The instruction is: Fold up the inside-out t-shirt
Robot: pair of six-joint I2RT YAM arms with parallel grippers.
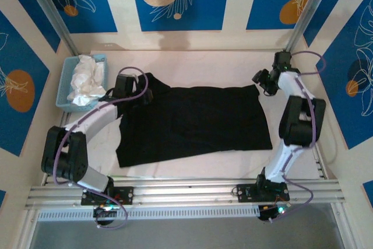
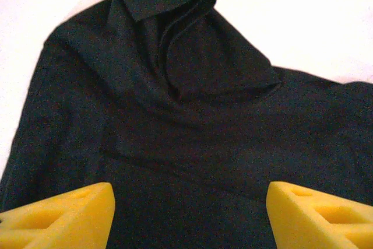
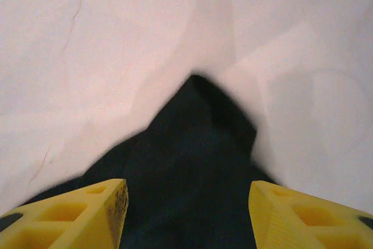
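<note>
So, where is the shirt lying from where you sit?

I see the plain black short-sleeved cloth t-shirt (image 1: 195,123) spread mostly flat across the middle of the white desk (image 1: 192,65), between my two arms. Its left far corner is rumpled, and the rest lies smooth.

And your left hand?

My left hand (image 1: 133,87) hovers over that rumpled corner. Through its wrist camera the left hand (image 2: 189,220) has its yellow fingers (image 2: 58,214) spread wide, with nothing caught between them. Below and ahead I see dark cloth (image 2: 186,115), with a folded flap bunched up at the top.

What about the right side?

My right hand (image 1: 263,80) sits at the shirt's far right corner. Its wrist camera shows the right hand (image 3: 186,214) with the jaws parted as well, gripping nothing. A pointed corner of the black fabric (image 3: 192,173) lies on the pale desk, reaching forward between the two fingers (image 3: 309,220).

Anything else on the desk?

A light blue plastic basket (image 1: 64,86) stands by the left wall, left of the shirt, holding a crumpled white cloth garment (image 1: 86,80).
</note>
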